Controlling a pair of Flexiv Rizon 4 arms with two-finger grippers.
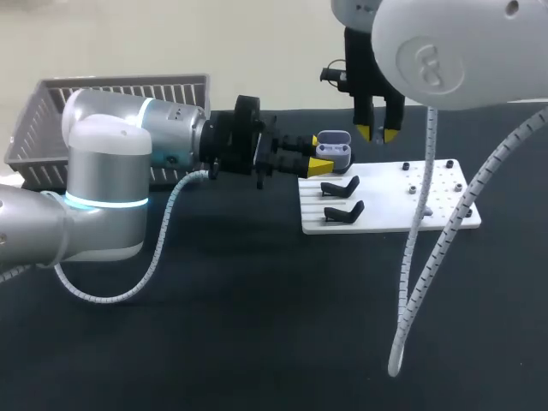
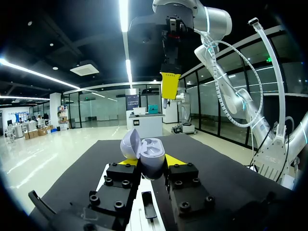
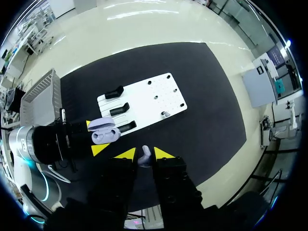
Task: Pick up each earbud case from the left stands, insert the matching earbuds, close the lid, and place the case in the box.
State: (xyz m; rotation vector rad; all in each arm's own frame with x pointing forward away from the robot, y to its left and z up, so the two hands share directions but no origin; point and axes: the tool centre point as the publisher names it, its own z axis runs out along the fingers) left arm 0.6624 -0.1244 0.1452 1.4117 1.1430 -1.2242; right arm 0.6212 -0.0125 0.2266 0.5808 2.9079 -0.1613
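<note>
Basket (image 1: 34, 120), grey, slatted, at the table's (image 1: 214, 325) rear left corner behind the left arm; contents cannot be made out, the interior being largely hidden. Earbud case (image 1: 332, 145), pale grey: held off the table above the near-left corner of the white board (image 1: 428, 184), lid hinged open and tilted back. In the left wrist view the case (image 2: 147, 150) is seen with its two moulded recesses exposed. Left gripper (image 1: 324, 154): laid horizontally, fingers clamped on the case body from two sides, the yellow tips pressed against its flanks, as shown in its own wrist view (image 2: 151, 166) and from above in the right wrist view (image 3: 98, 137). Right gripper (image 1: 378, 134): hung vertically, fingers pointed down, above and just to the right of the case, apart from it. Its jaws are drawn nearly together on an earbud (image 3: 145, 157), a small pale grey piece pinched between the yellow tips (image 3: 144, 155); from the left wrist view the same gripper (image 2: 170, 86) is seen overhead beyond the open lid. Black stands (image 1: 340, 186): set in a row along the board's left part; in the right wrist view three are counted (image 3: 119, 109), the nearest lying just beside the case (image 3: 103, 131). One small grey item (image 3: 165, 114) is lying on the board's (image 3: 154, 96) right part; its identity cannot be told.
</note>
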